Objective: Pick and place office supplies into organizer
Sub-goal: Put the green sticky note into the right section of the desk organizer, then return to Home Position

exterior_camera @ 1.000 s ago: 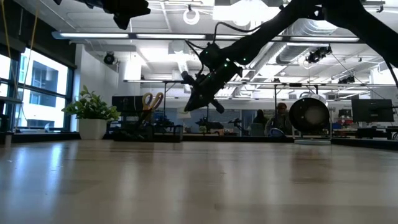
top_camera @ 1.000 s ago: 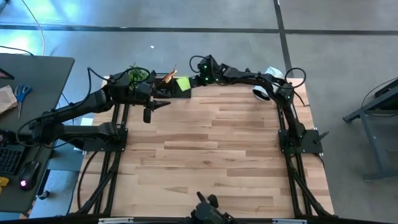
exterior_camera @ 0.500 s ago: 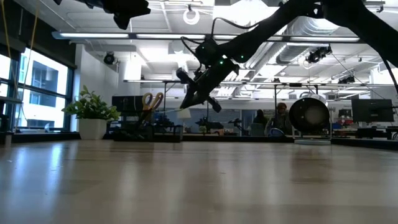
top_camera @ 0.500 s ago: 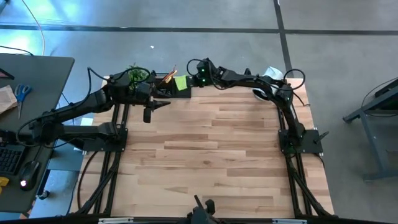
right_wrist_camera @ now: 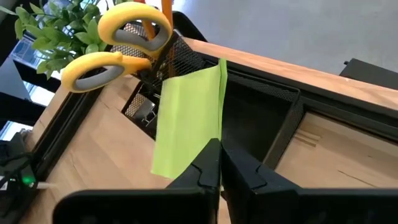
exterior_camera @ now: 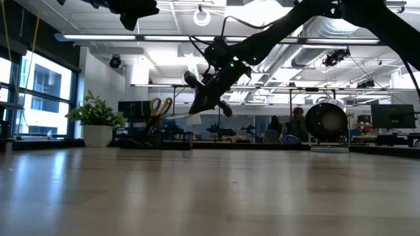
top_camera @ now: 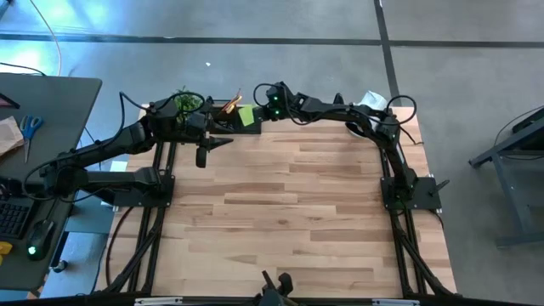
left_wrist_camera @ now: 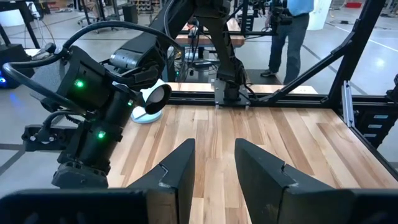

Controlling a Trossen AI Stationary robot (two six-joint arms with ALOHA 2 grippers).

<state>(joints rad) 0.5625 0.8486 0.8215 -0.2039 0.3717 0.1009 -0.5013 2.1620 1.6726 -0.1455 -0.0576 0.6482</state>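
My right gripper (right_wrist_camera: 219,163) is shut on the lime-green sticky-note pad (right_wrist_camera: 186,121), above the black mesh organizer (right_wrist_camera: 267,115) at the table's far left corner (top_camera: 231,119). The yellow-handled scissors (right_wrist_camera: 115,43) and an orange pencil (right_wrist_camera: 165,11) stand upright in the organizer's cup section. In the low view the right gripper (exterior_camera: 199,108) hangs above the table, right of the scissors (exterior_camera: 157,106). My left gripper (left_wrist_camera: 214,168) is open and holds nothing; it hovers near the organizer's near side (top_camera: 219,141), pointing across the table. My right gripper pinches the sticky-note pad between its two fingers at the pad's edge (right_wrist_camera: 210,144) nearest the wrist. The fingers come slanting down from the table's right. The pad is lifted clear, sticking out ahead of the fingertips, tilted over the organizer's open compartments.
A small green plant (top_camera: 184,102) stands beside the organizer at the far left corner. A white cylinder (top_camera: 360,119) lies near the far right corner. The wooden table (top_camera: 289,204) spreads out toward the near edge. People stand in the room behind (exterior_camera: 296,123).
My right gripper has moved a little toward the table's left, closer over the organizer, carrying the sticky-note pad with it and staying shut on it. My left arm has kept still.
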